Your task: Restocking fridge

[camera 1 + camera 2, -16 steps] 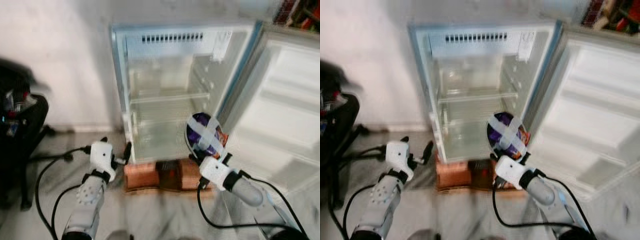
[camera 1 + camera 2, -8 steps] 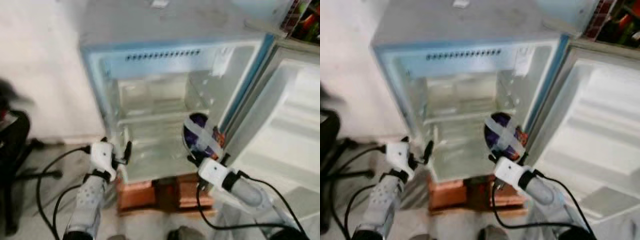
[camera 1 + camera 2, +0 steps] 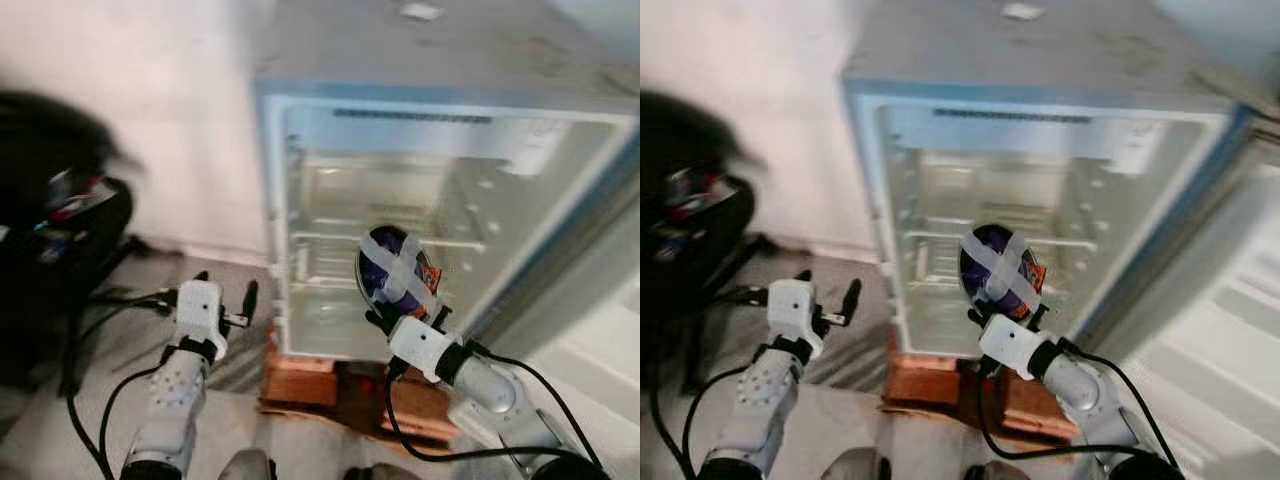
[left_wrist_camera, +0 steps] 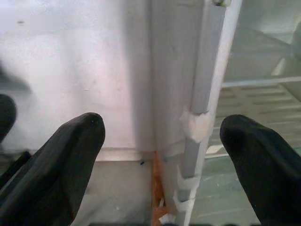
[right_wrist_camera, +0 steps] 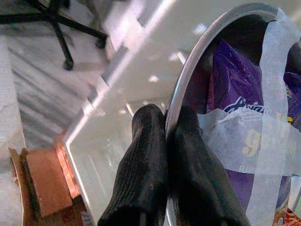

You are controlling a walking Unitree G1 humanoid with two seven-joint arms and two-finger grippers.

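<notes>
Right tool (image 5: 164,141): clenched on the metal rim of the bowl (image 3: 392,272), one finger on each side of the rim.
Bowl: tilted on edge above the right tool, purple packets inside, white tape crossed over them.
Left tool (image 4: 160,136): released, fingers spread wide, holding nothing.
Fridge (image 3: 440,170): open, just beyond both tools; the bowl is before its lower shelf.
Bricks (image 3: 300,375): under the fridge.

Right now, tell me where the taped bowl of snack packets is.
The taped bowl is held up by its rim in the right gripper, in front of the open fridge, level with its lower shelf and right of centre.
</notes>
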